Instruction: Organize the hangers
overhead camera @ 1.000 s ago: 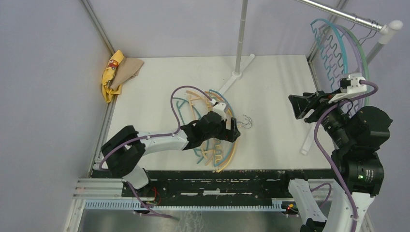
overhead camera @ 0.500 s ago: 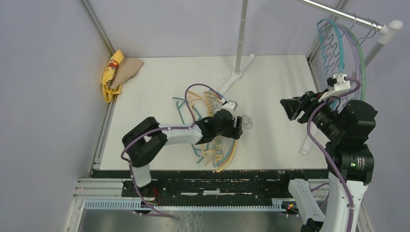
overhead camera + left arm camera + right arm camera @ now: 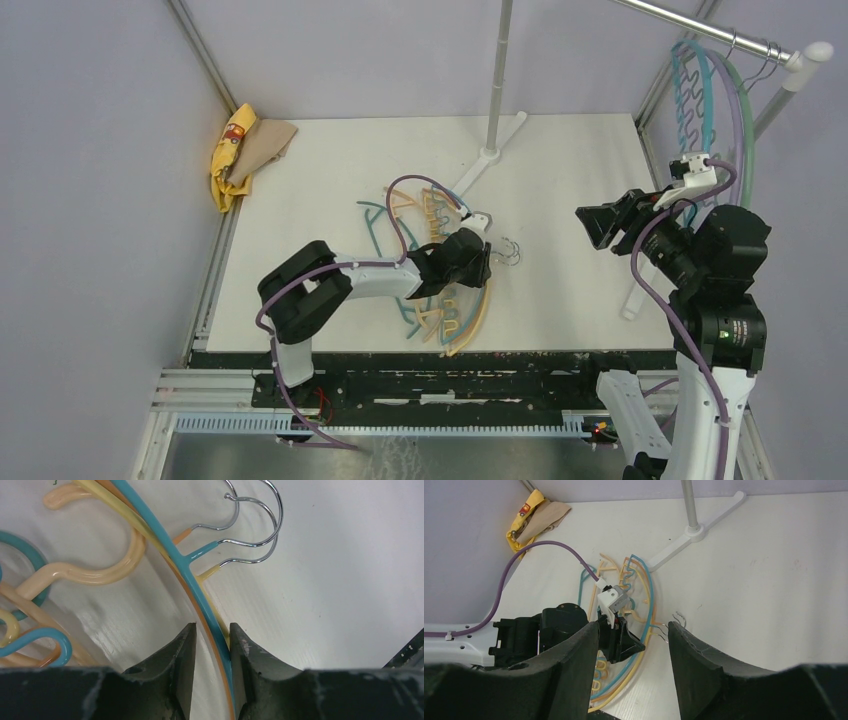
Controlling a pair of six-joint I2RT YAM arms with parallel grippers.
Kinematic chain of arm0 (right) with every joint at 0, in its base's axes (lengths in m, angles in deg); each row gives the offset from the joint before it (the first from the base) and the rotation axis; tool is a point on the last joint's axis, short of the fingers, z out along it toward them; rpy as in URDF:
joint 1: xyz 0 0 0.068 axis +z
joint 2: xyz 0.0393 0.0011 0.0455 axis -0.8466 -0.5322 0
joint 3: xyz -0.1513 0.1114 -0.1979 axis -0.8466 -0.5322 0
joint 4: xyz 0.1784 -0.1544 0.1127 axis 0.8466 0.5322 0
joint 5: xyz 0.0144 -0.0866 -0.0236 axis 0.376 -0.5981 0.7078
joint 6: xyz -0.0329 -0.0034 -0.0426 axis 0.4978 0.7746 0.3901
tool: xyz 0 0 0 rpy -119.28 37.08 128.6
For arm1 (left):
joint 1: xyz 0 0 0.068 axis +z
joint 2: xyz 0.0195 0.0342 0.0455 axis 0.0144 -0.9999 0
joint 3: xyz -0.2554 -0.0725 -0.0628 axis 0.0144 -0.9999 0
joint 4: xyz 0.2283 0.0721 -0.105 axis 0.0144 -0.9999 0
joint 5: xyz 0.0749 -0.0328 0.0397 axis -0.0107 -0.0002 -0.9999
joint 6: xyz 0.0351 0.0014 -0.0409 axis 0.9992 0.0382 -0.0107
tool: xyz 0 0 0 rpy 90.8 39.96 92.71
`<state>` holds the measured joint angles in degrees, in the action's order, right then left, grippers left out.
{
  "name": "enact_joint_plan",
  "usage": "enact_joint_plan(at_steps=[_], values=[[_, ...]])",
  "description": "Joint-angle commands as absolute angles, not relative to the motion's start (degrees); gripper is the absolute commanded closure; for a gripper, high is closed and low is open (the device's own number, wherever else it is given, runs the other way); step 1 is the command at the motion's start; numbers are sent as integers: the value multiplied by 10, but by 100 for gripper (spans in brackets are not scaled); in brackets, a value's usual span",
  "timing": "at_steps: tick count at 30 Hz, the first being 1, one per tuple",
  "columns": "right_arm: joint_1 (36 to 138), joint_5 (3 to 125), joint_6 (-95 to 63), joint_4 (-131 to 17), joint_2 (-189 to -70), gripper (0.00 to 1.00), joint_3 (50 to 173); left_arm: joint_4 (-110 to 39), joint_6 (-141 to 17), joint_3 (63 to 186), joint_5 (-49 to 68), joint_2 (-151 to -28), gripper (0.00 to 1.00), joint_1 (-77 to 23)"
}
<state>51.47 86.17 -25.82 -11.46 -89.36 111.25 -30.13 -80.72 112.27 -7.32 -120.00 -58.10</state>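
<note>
- Straddling the rims of the stacked teal and orange hangers (image 3: 187, 559) with the left gripper (image 3: 212, 626), narrowed close: one finger touching the teal rim, a sliver of table (image 3: 350, 580) beside the other. Cannot tell whether truly pinched.
- Just ahead of those fingertips, three metal hooks (image 3: 240, 543) bunched together.
- Held aloft with the right gripper (image 3: 597, 226) spread wide, gripping nothing.
- Behind and above those fingers, hung hangers (image 3: 700, 90) on the rail (image 3: 700, 22).
</note>
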Motion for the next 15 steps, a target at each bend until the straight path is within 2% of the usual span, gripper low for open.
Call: enact_joint_plan(at_steps=[1,3,5,7,8,15], values=[[517,864,-261,-148,-889,39,1112,-289,-786,1143,-73,-1208,63,-582],[517,864,-261,-148,-889,39,1112,-288,-786,1144,-72,-1213,63,-582],[518,864,-262,-148,-889,39,1110,-287,-785,1144,-70,-1217,75,-583],[519,865,-261,-149,-889,39,1109,-286,-785,1144,-71,-1220,94,-582],[519,866,-261,-149,-889,39,1109,-286,-785,1144,-70,-1220,96,-582],[521,889,-257,-145,-900,40,1117,-279,-781,1123,-73,-1163,97,-582]])
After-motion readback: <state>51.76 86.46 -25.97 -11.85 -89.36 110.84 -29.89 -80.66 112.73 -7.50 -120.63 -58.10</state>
